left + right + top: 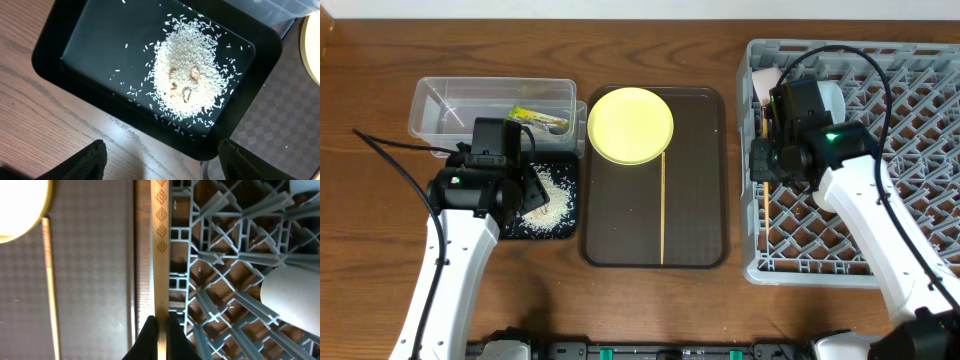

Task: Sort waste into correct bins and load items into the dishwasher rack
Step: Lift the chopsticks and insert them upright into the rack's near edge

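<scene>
My left gripper is open and empty, low over the front edge of the black tray, which holds a heap of white rice grains. In the overhead view it hangs over that tray. The clear tub holds the green-and-yellow wrapper. My right gripper is shut on a wooden chopstick lying along the left edge of the grey rack. A second chopstick and the yellow plate lie on the brown serving tray. A white bowl sits in the rack.
The rack fills the right side, with a white cup-like piece at its far left corner, partly hidden by my right arm. The clear tub, black tray and brown tray stand close together. Bare wood lies in front of the left arm.
</scene>
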You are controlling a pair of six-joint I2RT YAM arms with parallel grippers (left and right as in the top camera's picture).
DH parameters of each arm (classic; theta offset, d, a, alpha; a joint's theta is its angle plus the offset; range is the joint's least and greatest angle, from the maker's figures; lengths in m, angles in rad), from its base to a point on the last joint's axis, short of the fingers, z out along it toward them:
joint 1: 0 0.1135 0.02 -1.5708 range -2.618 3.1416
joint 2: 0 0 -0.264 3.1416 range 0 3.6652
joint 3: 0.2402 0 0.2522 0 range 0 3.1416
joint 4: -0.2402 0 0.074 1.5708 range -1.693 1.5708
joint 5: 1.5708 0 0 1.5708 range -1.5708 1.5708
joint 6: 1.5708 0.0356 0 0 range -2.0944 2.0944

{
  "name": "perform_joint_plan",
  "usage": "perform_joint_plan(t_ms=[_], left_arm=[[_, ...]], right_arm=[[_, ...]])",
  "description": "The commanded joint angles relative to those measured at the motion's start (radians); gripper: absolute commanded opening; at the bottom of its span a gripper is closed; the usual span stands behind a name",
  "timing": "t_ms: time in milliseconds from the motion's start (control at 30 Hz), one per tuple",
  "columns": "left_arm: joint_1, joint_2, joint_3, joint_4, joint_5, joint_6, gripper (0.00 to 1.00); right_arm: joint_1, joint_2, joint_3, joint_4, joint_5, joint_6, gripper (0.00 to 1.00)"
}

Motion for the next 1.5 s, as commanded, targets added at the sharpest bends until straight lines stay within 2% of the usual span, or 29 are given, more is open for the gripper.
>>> perform_joint_plan(t_ms=[0,267,300,367,567,667,800,933,1100,1267,1467], left_arm=[[0.005,-0.002,0.002,0.0,0.006,-0.016,0.74],[0.005,-0.002,0.002,0.0,0.006,-0.016,0.75],[0.005,-0.002,0.002,0.0,0.006,-0.016,0.79],[0.005,-0.002,0.002,0.0,0.006,-0.016,0.79],[0.005,-0.002,0.002,0.0,0.006,-0.016,0.79],[0.005,-0.002,0.002,0.0,0.006,-0.016,0.79],[0.005,-0.002,0.002,0.0,0.006,-0.016,0.79],[0.005,-0.002,0.002,0.001,0.006,-0.016,0.79],[0.005,-0.002,0.002,0.001,0.006,-0.016,0.79],[0.005,-0.002,0.002,0.001,0.006,-0.016,0.79],[0.005,-0.002,0.002,0.001,0.006,-0.016,0.79]], right_arm=[[-0.015,0.035,-0.042,0.012,0.004,-0.037,0.01],[-0.018,0.09,-0.088,0.08,0.007,-0.038,0.01],[-0.018,0.09,-0.088,0.09,0.007,-0.038,0.01],[-0.018,0.085,-0.085,0.099,0.008,-0.038,0.01],[-0.018,0.056,-0.055,0.099,0.025,-0.038,0.18],[-0.017,0.026,-0.03,0.104,0.038,-0.038,0.31],[-0.001,-0.008,-0.019,0.145,0.005,-0.037,0.33],[0.046,-0.007,-0.021,0.194,-0.107,-0.037,0.37],[0.143,0.036,-0.021,0.232,-0.121,-0.037,0.37],[0.254,0.133,-0.021,0.271,-0.12,-0.018,0.42],[0.355,0.277,-0.021,0.303,-0.119,0.066,0.42]])
